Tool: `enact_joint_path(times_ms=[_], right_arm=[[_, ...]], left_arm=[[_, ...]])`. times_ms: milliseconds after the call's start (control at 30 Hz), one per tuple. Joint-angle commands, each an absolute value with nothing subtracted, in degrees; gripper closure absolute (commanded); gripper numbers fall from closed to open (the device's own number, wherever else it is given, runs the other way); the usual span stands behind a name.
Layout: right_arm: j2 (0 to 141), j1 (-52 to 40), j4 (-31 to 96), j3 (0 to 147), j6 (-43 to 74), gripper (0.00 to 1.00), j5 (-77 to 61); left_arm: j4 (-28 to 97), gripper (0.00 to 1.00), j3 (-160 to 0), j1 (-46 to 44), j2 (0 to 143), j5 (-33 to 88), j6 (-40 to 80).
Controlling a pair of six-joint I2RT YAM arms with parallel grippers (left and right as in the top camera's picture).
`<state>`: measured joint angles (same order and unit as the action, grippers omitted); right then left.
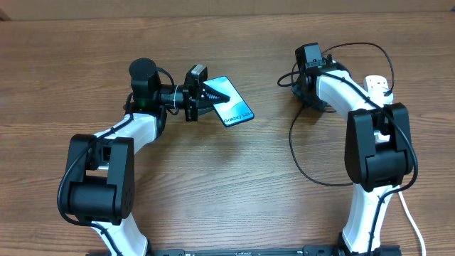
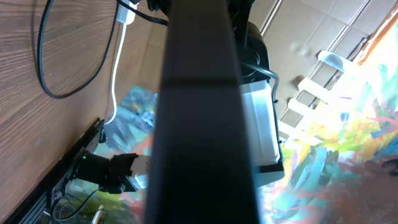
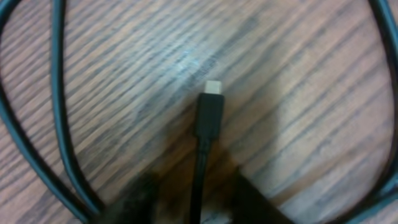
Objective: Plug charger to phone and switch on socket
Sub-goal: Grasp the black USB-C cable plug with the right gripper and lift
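The phone (image 1: pixel 236 109), light blue screen with dark lettering, is held tilted above the table with my left gripper (image 1: pixel 208 92) shut on its upper end. In the left wrist view it shows as a dark bar (image 2: pixel 199 112) seen edge-on. The charger (image 1: pixel 291 146) lies in black loops at the right. Its connector tip (image 3: pixel 211 106) rests on the wood. My right gripper (image 3: pixel 198 190) is low over it and open, one blurred finger either side of the cable and a gap on both sides. The white socket (image 1: pixel 377 86) lies behind the right arm.
The socket's thick white cord (image 1: pixel 409 213) runs down the right side toward the table's front edge. Cable loops (image 3: pixel 59 112) curve around the connector on both sides. Bare wood lies between the two arms.
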<state>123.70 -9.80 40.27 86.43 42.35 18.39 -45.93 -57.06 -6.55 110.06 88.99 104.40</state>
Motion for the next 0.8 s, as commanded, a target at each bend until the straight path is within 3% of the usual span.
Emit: enact_joint_path(times_ms=[0,167,300,600,667,767], right_arm=[[125.8,-9.6,42.8,87.0,41.7,0.68,18.5],[125.8,-9.6,44.4,87.0,41.7,0.68,17.9],[125.8,-9.6,43.3,87.2,40.9,0.88,18.0],[125.7,-9.5,39.1,87.8,36.6,0.86,18.6],[125.7,-9.5,39.1,87.8,36.5,0.94,18.6],[125.4,-9.5,39.9,88.0,35.9,0.96,18.1]], left_arm=[[-46.5,0.96,-58.6,-6.4,110.4,90.2,102.8],[-46.5,0.96,-58.6,-6.4,110.4,90.0,102.8],[-46.5,0.96,-58.6,-6.4,110.4,90.1,102.8],[-46.5,0.96,-58.6,-6.4,110.4,90.5,102.8],[-46.5,0.96,-58.6,-6.4,110.4,90.5,102.8],[-46.5,0.96,-58.6,-6.4,110.4,90.5,102.8]])
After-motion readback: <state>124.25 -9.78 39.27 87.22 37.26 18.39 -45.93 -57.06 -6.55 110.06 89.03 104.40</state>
